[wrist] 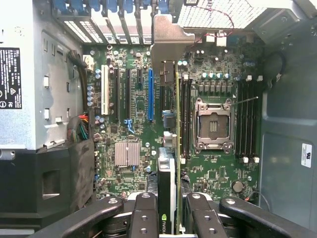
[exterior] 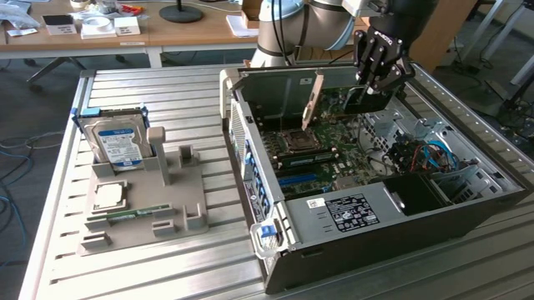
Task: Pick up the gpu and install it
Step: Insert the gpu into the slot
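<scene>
Gripper: the gripper (exterior: 376, 84) hangs over the open computer case (exterior: 376, 219), its black fingers (wrist: 143, 215) clamped on the upper edge of the gpu (exterior: 359, 103). Taking the card from above leaves its contact edge free and facing the board.

Gpu attitude: in the wrist view the gpu (wrist: 167, 181) stands on edge, with the thin green board edge next to the black fan housing. Its silver end bracket (wrist: 168, 39) points at the case's rear wall, where the blue-tabbed card openings (wrist: 124, 7) are. That is the end where the bracket has to sit, so the orientation suits installing.

Gpu position: it appears to be held above the motherboard (wrist: 218, 178), not pushed home. The card runs parallel to the long blue slot (wrist: 150, 101) and, as seen, lies between that slot and the CPU socket (wrist: 214, 124). Whether it is exactly over a slot cannot be told.

Case: it lies on its side with the open face up, toward the exterior view's right edge of the table (exterior: 167, 94). This lets the arm reach the board straight down.

Parts holder: a grey holder (exterior: 159, 206) sits near the exterior view's left edge of the table. It props the hard drive (exterior: 117, 140) upright at its far end. A processor chip (exterior: 109, 195) and a RAM stick (exterior: 134, 214) lie flat nearer its front edge.

Progress: judged from this, the pickup is done and the seating is not.
</scene>
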Controlling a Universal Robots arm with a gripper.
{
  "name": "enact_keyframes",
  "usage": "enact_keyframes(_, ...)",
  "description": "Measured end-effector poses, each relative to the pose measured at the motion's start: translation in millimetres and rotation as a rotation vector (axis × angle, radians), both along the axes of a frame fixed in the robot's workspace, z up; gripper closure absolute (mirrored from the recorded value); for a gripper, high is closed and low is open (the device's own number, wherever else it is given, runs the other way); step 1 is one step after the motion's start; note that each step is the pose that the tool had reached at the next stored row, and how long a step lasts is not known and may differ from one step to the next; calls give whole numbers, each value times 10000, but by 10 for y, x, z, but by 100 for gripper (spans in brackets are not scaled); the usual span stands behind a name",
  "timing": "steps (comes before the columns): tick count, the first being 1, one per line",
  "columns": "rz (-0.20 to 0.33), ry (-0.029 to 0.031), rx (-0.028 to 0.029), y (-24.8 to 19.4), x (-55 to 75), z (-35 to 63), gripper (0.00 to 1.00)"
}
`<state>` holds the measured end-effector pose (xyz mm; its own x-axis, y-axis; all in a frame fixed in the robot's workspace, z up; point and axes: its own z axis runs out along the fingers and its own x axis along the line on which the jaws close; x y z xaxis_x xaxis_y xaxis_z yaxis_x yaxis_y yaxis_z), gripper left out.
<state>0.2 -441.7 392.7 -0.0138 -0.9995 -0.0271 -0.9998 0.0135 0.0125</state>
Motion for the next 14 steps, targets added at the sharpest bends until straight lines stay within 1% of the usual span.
enact_keyframes(8,0,0,-1,0,-1,-56,73)
enact_keyframes(14,0,0,-1,0,-2,-57,73)
